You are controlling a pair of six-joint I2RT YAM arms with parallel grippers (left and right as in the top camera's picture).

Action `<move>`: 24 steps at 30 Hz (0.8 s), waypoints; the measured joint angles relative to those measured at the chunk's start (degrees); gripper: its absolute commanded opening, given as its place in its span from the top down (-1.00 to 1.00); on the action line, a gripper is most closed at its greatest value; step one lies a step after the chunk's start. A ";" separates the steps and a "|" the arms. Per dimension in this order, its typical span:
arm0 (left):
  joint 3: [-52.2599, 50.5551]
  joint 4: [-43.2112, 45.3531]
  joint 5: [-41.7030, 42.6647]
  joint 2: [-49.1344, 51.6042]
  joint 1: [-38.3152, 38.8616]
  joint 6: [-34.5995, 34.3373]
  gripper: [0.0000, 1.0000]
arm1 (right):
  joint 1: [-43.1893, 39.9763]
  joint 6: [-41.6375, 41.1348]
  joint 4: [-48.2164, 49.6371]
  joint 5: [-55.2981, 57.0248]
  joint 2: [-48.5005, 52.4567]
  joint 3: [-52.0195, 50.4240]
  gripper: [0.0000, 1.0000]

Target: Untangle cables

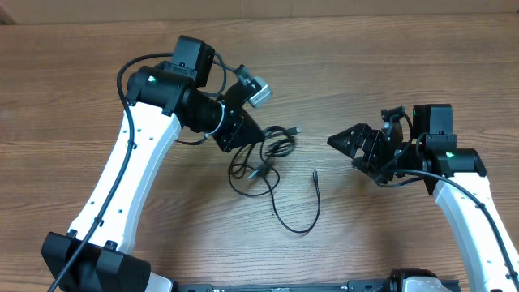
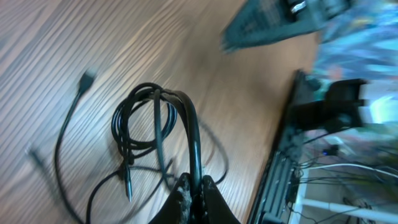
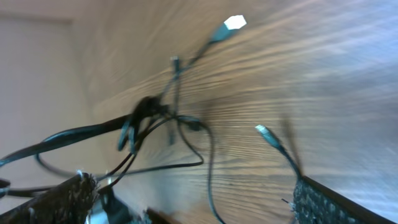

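Left gripper (image 2: 194, 190) is pinched tight on a loop of the cables (image 2: 146, 121), and the knot lies just ahead of it. Right gripper (image 1: 336, 140) is spread wide and empty, with a loose plug end (image 1: 315, 173) nearby.

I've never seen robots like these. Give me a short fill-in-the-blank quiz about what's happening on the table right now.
1. The thin black cables hang bunched above a brown ___ table.
2. The left end effector is shut on one ___ strand.
3. The right end effector is open and holds ___.

Missing words: wooden; cable; nothing.
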State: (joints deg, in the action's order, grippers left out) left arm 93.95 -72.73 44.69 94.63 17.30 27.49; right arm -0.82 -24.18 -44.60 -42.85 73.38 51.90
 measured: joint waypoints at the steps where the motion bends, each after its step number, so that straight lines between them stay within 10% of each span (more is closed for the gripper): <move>1: 0.00 0.48 1.90 0.00 0.24 0.63 0.91 | 0.31 0.85 0.61 -1.05 0.00 0.00 -0.98; 11: 0.00 2.93 13.20 0.00 1.62 2.73 0.91 | 7.80 3.04 6.14 -5.01 0.00 0.00 -0.61; 19: 0.00 2.95 17.68 0.00 1.79 2.75 0.92 | 8.46 -2.36 7.41 -2.75 0.00 0.00 0.41; 24: 0.00 2.91 18.60 0.00 2.32 2.75 0.92 | 8.48 -4.04 7.52 -2.05 0.00 0.00 0.69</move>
State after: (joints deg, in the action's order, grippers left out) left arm 93.95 -69.82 63.29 94.63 19.62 30.24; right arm 7.66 -28.23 -37.08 -44.91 73.38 51.90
